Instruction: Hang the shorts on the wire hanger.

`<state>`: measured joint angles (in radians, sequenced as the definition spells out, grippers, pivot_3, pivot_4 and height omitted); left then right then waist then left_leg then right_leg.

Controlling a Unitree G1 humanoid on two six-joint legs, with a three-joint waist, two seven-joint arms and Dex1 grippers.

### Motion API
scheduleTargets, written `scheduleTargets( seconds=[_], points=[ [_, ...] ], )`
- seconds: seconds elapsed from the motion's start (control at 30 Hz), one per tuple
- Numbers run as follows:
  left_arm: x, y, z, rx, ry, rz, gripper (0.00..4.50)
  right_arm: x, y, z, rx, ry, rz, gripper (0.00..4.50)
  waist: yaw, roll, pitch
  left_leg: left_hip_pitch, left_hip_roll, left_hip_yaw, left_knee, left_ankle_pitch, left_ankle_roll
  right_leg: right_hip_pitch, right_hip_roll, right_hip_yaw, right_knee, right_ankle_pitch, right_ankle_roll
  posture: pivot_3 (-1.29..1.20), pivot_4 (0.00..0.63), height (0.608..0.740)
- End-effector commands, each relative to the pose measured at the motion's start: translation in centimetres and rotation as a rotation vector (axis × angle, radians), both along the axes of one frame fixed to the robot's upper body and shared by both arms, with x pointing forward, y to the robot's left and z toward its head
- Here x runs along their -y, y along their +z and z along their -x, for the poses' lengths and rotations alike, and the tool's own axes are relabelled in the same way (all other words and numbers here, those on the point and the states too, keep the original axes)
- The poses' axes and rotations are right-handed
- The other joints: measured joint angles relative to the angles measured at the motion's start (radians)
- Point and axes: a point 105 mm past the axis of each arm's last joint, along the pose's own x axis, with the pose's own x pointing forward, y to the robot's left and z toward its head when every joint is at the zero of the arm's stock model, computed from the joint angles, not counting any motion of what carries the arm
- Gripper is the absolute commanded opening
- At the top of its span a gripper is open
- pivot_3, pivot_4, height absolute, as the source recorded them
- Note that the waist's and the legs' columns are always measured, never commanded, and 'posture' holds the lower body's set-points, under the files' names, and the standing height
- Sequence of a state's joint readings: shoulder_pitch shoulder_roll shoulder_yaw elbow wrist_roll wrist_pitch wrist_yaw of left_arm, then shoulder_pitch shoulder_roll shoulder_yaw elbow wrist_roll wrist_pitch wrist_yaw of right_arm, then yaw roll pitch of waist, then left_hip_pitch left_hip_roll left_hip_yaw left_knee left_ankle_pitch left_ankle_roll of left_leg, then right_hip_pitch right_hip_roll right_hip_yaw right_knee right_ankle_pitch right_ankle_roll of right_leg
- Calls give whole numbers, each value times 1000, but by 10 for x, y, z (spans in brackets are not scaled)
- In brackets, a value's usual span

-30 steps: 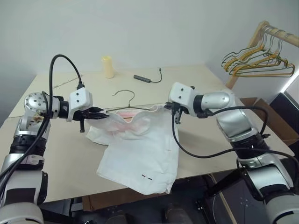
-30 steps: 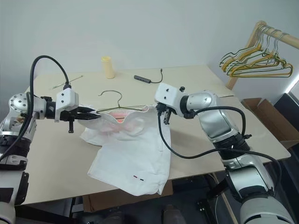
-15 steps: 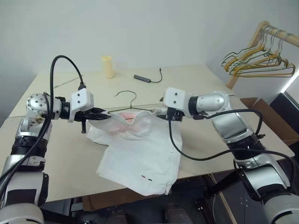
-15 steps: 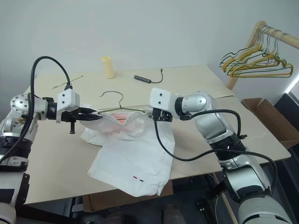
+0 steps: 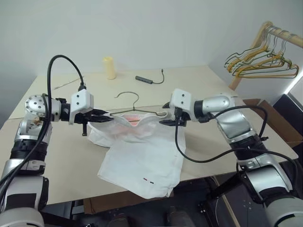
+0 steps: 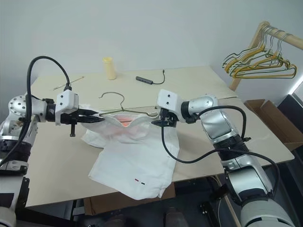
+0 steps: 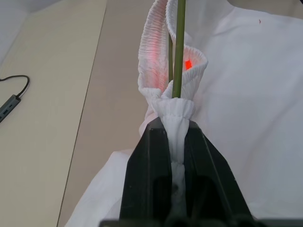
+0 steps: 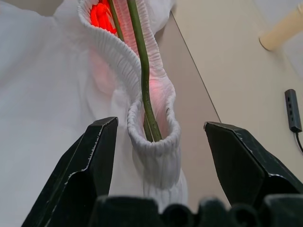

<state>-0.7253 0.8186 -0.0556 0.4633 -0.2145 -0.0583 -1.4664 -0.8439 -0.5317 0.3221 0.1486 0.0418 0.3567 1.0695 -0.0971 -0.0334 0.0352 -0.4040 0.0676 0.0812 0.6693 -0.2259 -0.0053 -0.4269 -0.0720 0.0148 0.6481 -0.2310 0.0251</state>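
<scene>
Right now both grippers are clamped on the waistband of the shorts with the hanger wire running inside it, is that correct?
Not quite: only the left gripper is clamped on the waistband of the shorts. The right gripper is open, its fingers apart on either side of the waistband, as the right wrist view shows. The hanger wire does run inside it.

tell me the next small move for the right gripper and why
Probably back the right gripper away: its fingers stand open either side of the shorts waistband, which already wraps the wire hanger end. The left gripper is shut on the other end, holding it up.
</scene>
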Motion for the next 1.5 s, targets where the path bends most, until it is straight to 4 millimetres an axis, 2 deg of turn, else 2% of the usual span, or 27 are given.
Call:
scheduleTargets(
  seconds=[0.03, 0.07, 0.27, 0.33, 0.43, 0.7, 0.9, 1.03, 1.13, 1.3, 1.4, 1.5],
  points=[
    [0, 18, 4, 50, -20, 32, 24, 0, 20, 4, 19, 47, -58, 2877, 0, 0, 0, 0, 0, 0, 0, 0, 0, 0, 0, 0, 0, 0, 0, -43, 0, 740],
    [0, 18, 4, 48, -21, 35, 24, -1, 19, 4, 16, 55, -56, 2652, 0, 0, 0, 0, 0, 0, 0, 0, 0, 0, 0, 0, 0, 0, 0, -43, 0, 740],
    [1, 16, 6, 38, -24, 20, 24, -3, 15, 9, 19, 90, -26, 519, 0, 0, 0, 0, 0, 0, 0, 0, 0, 0, 0, 0, 0, 0, 0, -44, 0, 740],
    [1, 14, 5, 39, -22, 18, 24, -3, 14, 10, 23, 93, -22, 108, 0, 0, 0, 0, 0, 0, 0, 0, 0, 0, 0, 0, 0, 0, 0, -44, 0, 740],
    [0, 13, 2, 30, 1, 28, 24, -3, 13, 10, 24, 91, -16, 108, 0, 0, 0, 0, 0, 0, 0, 0, 0, 0, 0, 0, 0, 0, 0, -46, 0, 740],
    [-7, 22, -12, 105, 88, 87, 2572, 7, 9, 9, 6, 47, -11, 107, 0, 0, 0, 0, 0, 0, 0, 0, 0, 0, 0, 0, 0, 0, 0, -54, 0, 740],
    [-20, 41, -20, 220, 168, 183, 4463, 32, 7, 11, -22, -54, -27, 107, 1, 0, 0, 0, 0, 0, 0, 0, 0, 0, 0, 0, 0, 0, 0, -58, 0, 740],
    [-29, 65, -32, 320, 292, 366, 4500, 57, 3, 12, -52, -169, -37, 107, 4, 0, 0, 0, 0, 0, 1, 0, 0, 1, -1, -1, 0, 0, 0, -74, 0, 740],
    [-33, 79, -38, 323, 370, 517, 4500, 78, 2, 12, -112, -309, -84, 107, 4, 0, 0, 0, 0, -1, 2, 0, 0, 1, -1, -1, 0, 0, 0, -88, 0, 740],
    [-15, 69, -25, 253, 250, 547, 4500, 122, 1, 10, -166, -599, -131, 107, -3, 0, 0, 0, -1, 0, 3, 0, 0, 2, -1, -1, 0, 0, 1, -129, 0, 740],
    [-4, 61, -20, 222, 200, 543, 4500, 146, -5, 16, -190, -724, -91, 107, -5, 0, 0, 0, 0, 0, 3, 0, 0, 1, -1, -1, 0, 0, 1, -153, 0, 740],
    [8, 58, -16, 186, 145, 559, 4500, 179, -8, 24, -237, -903, -109, 107, -7, 0, 0, 0, -1, 0, 3, 0, 0, 2, -1, -1, 0, 0, 1, -171, 0, 740]
  ],
)
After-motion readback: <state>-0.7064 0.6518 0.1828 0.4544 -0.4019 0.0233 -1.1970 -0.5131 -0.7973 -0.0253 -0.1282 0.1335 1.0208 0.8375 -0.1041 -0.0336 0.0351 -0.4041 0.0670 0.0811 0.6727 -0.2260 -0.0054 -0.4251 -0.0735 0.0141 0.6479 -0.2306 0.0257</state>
